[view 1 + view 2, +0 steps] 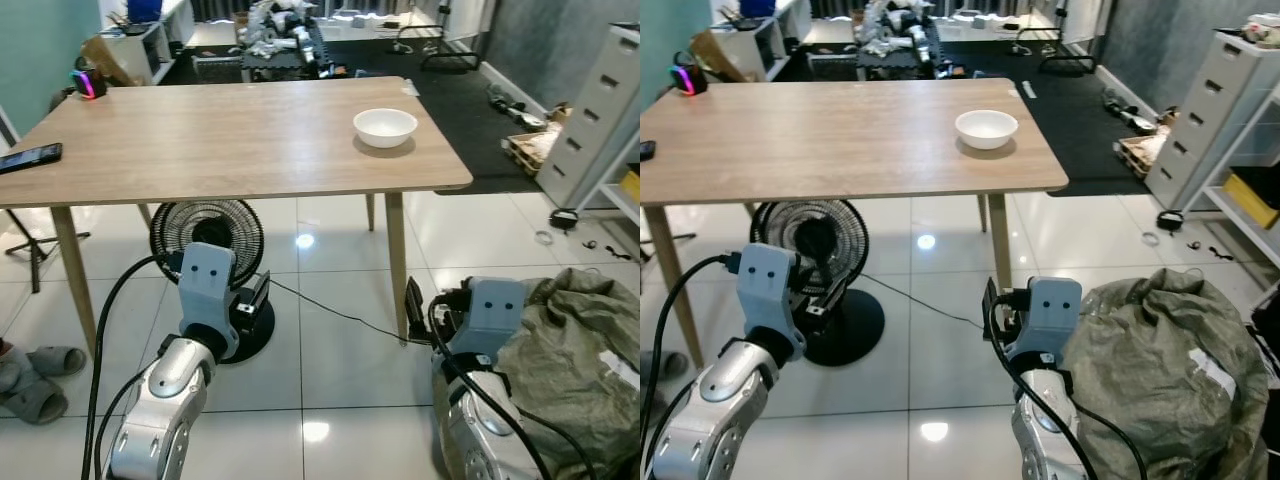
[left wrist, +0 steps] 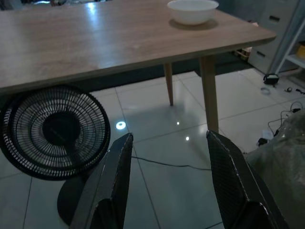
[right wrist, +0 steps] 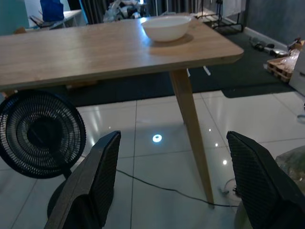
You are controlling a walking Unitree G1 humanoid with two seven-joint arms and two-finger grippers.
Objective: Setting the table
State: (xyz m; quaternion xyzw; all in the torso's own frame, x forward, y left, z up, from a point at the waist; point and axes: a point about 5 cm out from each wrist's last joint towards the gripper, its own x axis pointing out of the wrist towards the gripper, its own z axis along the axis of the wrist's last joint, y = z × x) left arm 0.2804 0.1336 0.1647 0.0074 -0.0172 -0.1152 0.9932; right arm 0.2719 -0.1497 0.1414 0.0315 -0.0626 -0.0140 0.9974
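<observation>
Bowl sits near the counter's right edge, and we're standing back from it. Left end effector and right end effector hang low, fingers spread, empty. Next, we judge, comes fetching more tableware.

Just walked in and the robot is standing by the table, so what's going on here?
Nothing is being handled right now. The robot stands facing a wooden table with both arms low, below the tabletop. The left claw and right claw are both open and empty, pointing toward the table. A white bowl sits on the table near its right end. A black phone lies at the left edge, and a black fan stands on the floor underneath.
</observation>
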